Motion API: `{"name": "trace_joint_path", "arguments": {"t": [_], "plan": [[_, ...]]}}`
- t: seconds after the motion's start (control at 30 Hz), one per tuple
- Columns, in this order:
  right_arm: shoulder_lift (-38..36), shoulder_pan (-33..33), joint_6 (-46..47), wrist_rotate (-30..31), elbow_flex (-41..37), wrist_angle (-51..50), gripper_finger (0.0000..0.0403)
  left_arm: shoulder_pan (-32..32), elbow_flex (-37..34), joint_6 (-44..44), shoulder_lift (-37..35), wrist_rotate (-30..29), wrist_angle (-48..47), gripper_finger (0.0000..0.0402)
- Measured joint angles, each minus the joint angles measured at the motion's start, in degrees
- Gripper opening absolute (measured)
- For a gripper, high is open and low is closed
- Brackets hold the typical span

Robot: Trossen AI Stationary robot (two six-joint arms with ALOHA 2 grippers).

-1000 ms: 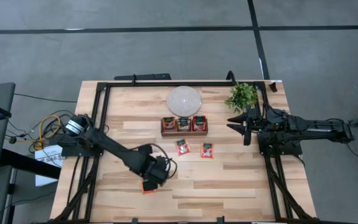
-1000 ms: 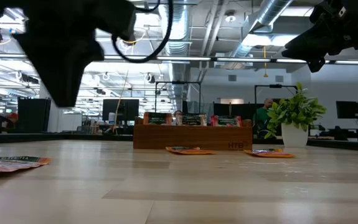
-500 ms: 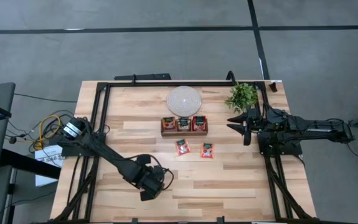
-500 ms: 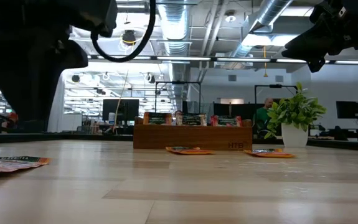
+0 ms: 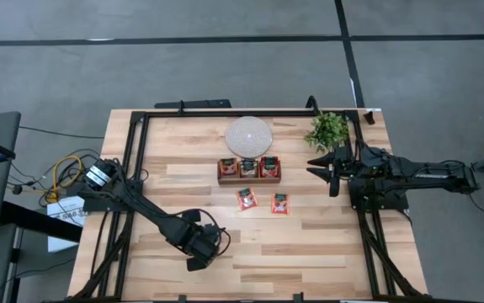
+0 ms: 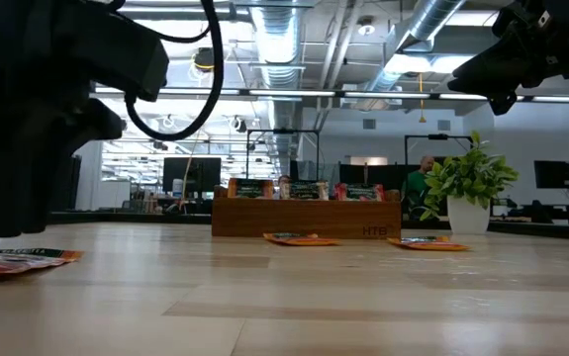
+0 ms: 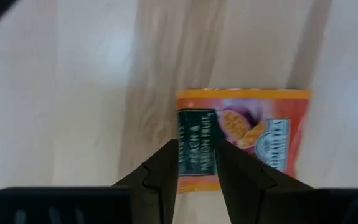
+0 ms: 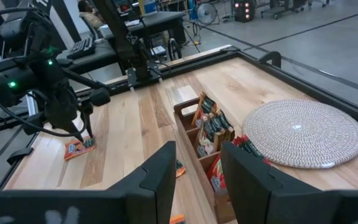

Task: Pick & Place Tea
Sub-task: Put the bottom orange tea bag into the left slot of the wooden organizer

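Three loose tea sachets lie flat on the bench (image 5: 309, 244). Two sit in front of the wooden tray (image 5: 249, 178): one sachet (image 5: 247, 199) and a second sachet (image 5: 280, 203) just beside it. The third sachet (image 7: 241, 137) lies near the front left part of the bench; from above it is hidden under the left arm, and in the low view only its edge shows at the picture's border.

The tray has three compartments, each holding upright sachets; how many stand in each is too small to count. Behind the tray lies one round woven disc (image 5: 248, 135), and one small potted plant (image 5: 327, 130) stands to its right.

The left gripper (image 7: 197, 168) hangs low over the third sachet, its jaws a narrow gap apart with the sachet's green label showing between the tips. Whether the tips touch the sachet cannot be told; nothing is held.

The right gripper (image 8: 194, 168) waits in the air at the right side of the bench, near the plant, jaws slightly apart and empty.

A person shows far off in the room behind the bench, partly hidden by the plant.
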Motion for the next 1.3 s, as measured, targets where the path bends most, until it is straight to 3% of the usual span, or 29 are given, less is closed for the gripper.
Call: {"name": "trace_joint_path", "arguments": {"t": [0.57, 0.97, 1.13, 1.3], "plan": [[-0.02, 0.00, 0.00, 0.02, 0.00, 0.00, 0.0118, 0.69, -5.54, -1.38, -0.35, 2.66, 5.68, 0.0094], [0.00, 0.00, 0.00, 0.02, 0.00, 0.02, 0.0118, 0.81, -5.61, -1.76, -0.20, 4.21, 6.28, 0.0019], [0.00, 0.00, 0.00, 0.02, 0.00, 0.02, 0.0118, 0.74, -4.66, -5.63, -0.02, 1.02, 2.02, 0.0002], [0.00, 0.00, -0.02, 0.03, 0.00, 0.02, 0.0118, 0.77, -1.13, -5.97, 0.44, -7.18, -8.35, 0.0000]]}}
